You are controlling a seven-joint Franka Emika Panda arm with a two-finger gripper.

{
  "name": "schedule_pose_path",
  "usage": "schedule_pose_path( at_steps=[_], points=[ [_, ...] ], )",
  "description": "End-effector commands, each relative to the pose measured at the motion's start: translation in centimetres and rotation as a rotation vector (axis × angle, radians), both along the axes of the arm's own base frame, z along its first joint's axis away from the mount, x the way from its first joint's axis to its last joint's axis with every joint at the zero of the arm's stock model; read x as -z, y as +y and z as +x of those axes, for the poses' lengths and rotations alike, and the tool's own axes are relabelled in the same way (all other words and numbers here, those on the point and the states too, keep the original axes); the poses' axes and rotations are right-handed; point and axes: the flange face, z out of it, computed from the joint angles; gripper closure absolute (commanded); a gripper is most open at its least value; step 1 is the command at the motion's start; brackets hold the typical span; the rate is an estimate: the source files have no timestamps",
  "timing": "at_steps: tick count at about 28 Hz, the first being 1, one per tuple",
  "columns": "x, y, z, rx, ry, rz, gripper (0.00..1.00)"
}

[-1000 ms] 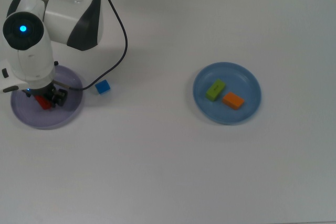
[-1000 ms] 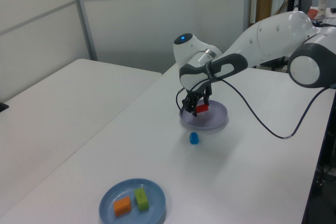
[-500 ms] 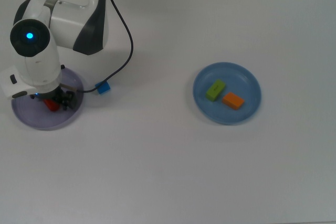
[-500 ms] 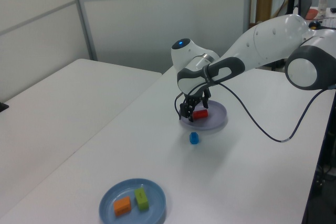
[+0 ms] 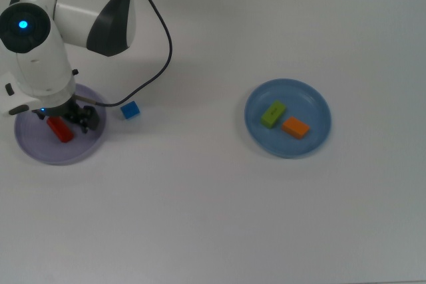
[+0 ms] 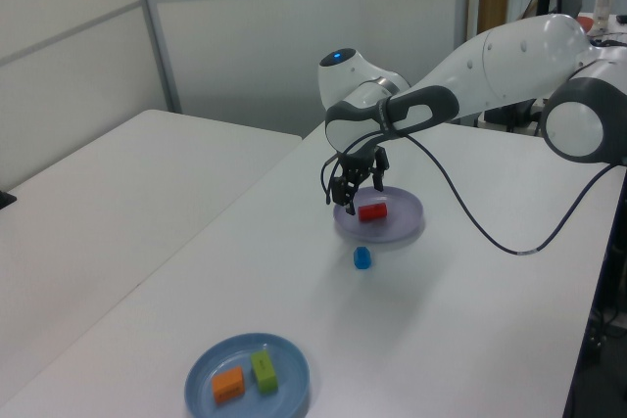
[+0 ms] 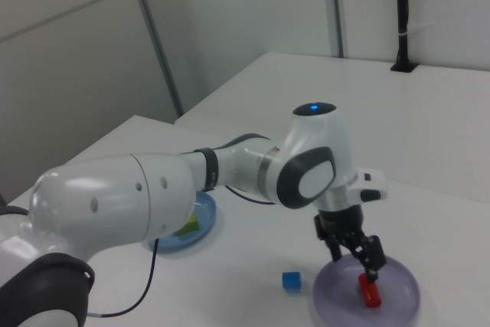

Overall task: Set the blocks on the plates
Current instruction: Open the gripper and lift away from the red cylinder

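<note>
The red block [image 5: 60, 130] lies flat on the lavender plate [image 5: 45, 151] at the top view's left, free of the fingers. My gripper [image 5: 79, 120] hovers just above and beside it, open and empty; the left view shows the gripper [image 6: 347, 192] raised over the plate [image 6: 404, 229] with the red block [image 6: 371, 210] below it. The blue cube [image 5: 130, 110] sits on the table just to the right of that plate in the top view. The blue plate [image 5: 311, 100] holds the lime-green block [image 5: 273, 114] and the orange block [image 5: 295, 127].
The arm's black cable [image 5: 163, 64] loops over the table above the blue cube. The arm's white body [image 5: 40, 58] hangs over the lavender plate's upper edge. In the right view the arm hides much of the blue plate [image 7: 205, 224].
The gripper let go of the red block, which now rests on the lavender plate. The gripper then rose and shifted slightly off the block.
</note>
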Motion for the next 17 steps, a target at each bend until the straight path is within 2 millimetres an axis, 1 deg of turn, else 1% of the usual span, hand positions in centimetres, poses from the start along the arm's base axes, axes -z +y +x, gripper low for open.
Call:
schedule_pose_path(
  at_steps=[1, 2, 4, 6, 7, 10, 12, 13, 17],
  points=[
    [-1.6, 3.2, -1.3, -0.22, 0.119, 0.069, 0.0],
    [-1.5, 4.2, -1.6, -0.332, 0.176, 0.108, 0.0],
    [-1.6, 5.0, -1.9, -0.405, 0.216, 0.131, 0.0],
    [-1.5, 6.7, -1.8, -0.453, 0.239, 0.142, 0.0],
    [-1.7, 7.9, -1.8, -0.478, 0.251, 0.139, 0.0],
    [-1.7, 9.9, -1.7, -0.544, 0.277, 0.137, 0.0],
    [-1.4, 11.3, -1.7, -0.595, 0.3, 0.142, 0.0],
    [-1.0, 12.4, -1.7, -0.615, 0.312, 0.143, 0.0],
    [-0.2, 14.0, -1.6, -0.644, 0.332, 0.128, 0.0]
  ],
)
